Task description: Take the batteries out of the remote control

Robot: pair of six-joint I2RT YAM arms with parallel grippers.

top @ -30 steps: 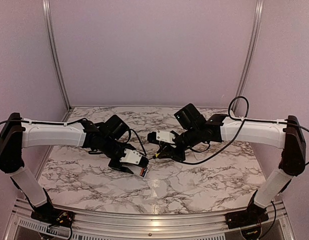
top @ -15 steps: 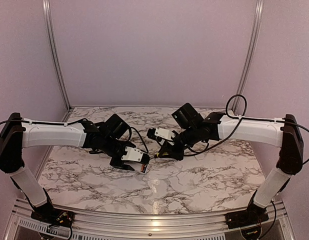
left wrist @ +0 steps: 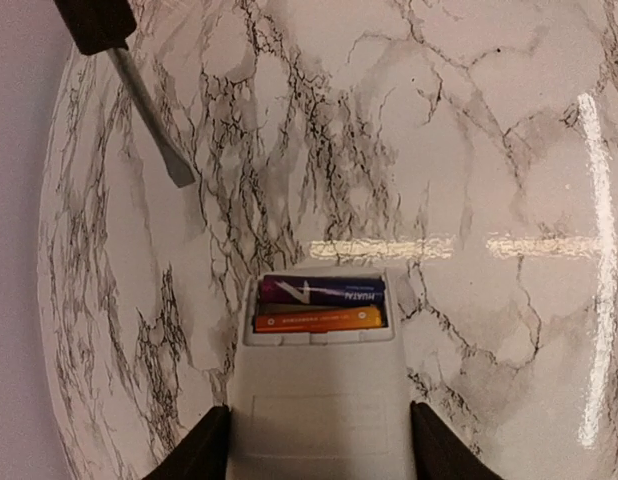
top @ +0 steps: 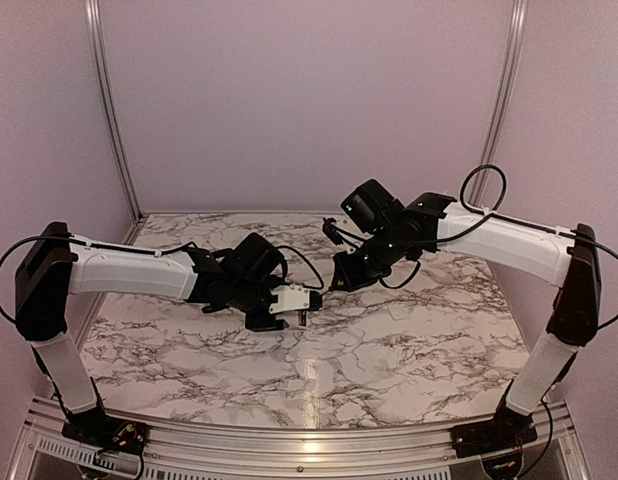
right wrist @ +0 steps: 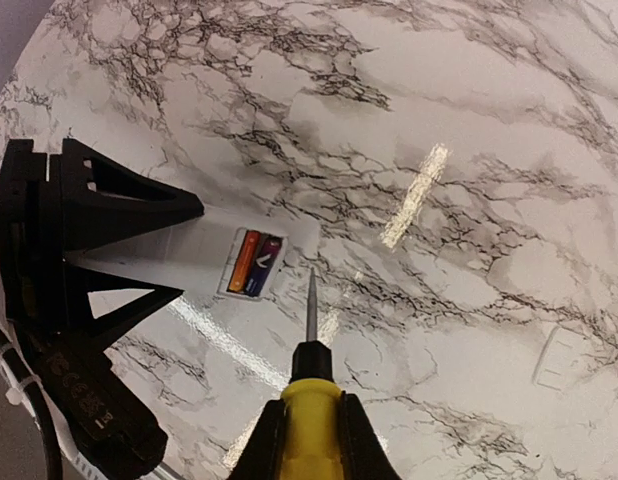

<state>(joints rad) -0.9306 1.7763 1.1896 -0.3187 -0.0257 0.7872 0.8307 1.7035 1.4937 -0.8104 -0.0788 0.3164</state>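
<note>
Pale lilac walls close round a marble-patterned table, glossy enough to throw back the lamps in streaks. Over its middle the two arms lean in towards each other.

On one side, the left gripper has its jaws clamped on the long edges of the remote control, which is held out over the table with its open bay end forward and facing up. It looks like a light, stiff bar of smooth plastic, apt to slide in a loose grip. The plain flanks well back from the bay, where it is gripped now, seem the right place to take it.

Opposite, the right gripper has its jaws shut on the yellow handle of a screwdriver, whose flat blade hangs near the bay without touching it.

Well apart on the table lies a small white plastic piece.

Both batteries sit side by side across the bay, a purple one outermost and an orange one behind it. They are small, slick and round. I judge they will need levering up at one end, and once free they will roll.

White lettering runs along the purple cell. It may read HUATAI, but I cannot be sure, and the print on the orange cell is too fine to read.
</note>
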